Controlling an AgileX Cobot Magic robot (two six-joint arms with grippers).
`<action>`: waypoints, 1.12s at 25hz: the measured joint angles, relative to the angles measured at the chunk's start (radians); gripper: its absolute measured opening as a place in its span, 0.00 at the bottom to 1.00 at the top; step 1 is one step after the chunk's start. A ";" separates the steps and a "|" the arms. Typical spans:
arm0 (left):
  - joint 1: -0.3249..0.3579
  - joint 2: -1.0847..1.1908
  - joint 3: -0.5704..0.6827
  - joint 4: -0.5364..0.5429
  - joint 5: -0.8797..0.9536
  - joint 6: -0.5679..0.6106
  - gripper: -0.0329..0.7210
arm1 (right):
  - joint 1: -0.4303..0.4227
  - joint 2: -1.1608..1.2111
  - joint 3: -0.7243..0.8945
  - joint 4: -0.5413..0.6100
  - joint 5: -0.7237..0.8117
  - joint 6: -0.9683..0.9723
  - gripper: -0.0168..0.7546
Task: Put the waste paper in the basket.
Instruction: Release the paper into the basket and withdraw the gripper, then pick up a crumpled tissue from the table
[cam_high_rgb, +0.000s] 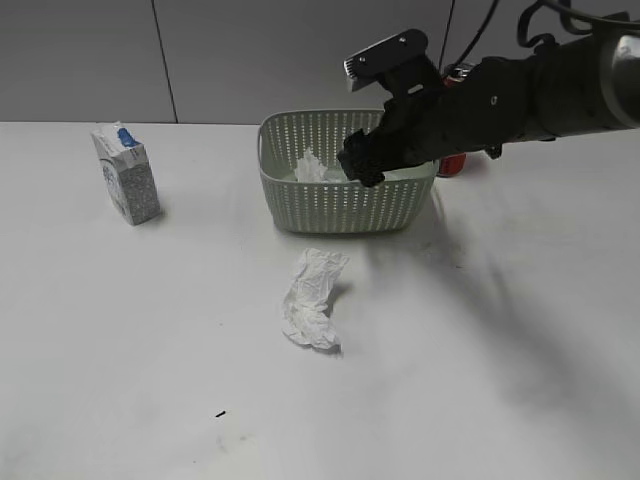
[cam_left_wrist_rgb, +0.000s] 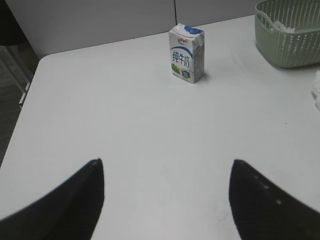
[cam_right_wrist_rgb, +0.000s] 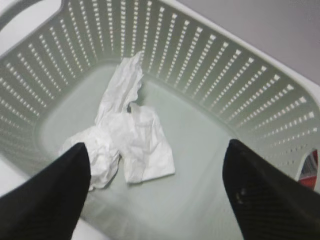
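The sage-green slotted basket (cam_high_rgb: 340, 205) stands at the table's middle back; it also shows in the right wrist view (cam_right_wrist_rgb: 210, 65) and the left wrist view (cam_left_wrist_rgb: 290, 45). Crumpled white waste paper (cam_right_wrist_rgb: 127, 135) lies inside it, partly visible in the exterior view (cam_high_rgb: 310, 167). Another white wad (cam_high_rgb: 313, 298) lies on the table in front of the basket. My right gripper (cam_high_rgb: 360, 160) (cam_right_wrist_rgb: 157, 165) hangs open and empty over the basket's inside. My left gripper (cam_left_wrist_rgb: 165, 172) is open and empty above bare table at the left; the exterior view does not show it.
A small white-grey milk carton with a blue top (cam_high_rgb: 127, 173) (cam_left_wrist_rgb: 186, 52) stands at the left back. A red can (cam_high_rgb: 455, 160) stands behind the basket, mostly hidden by the right arm. A small dark speck (cam_high_rgb: 220, 413) lies near the front.
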 joint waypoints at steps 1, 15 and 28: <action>0.000 0.000 0.000 0.000 0.000 0.000 0.80 | 0.000 -0.017 0.000 0.000 0.036 0.000 0.83; 0.000 0.000 0.000 0.001 0.000 0.000 0.80 | -0.100 -0.261 -0.050 0.000 0.773 0.161 0.79; 0.000 0.094 -0.025 0.001 -0.044 0.000 0.80 | -0.428 -0.310 -0.034 -0.103 1.153 0.167 0.79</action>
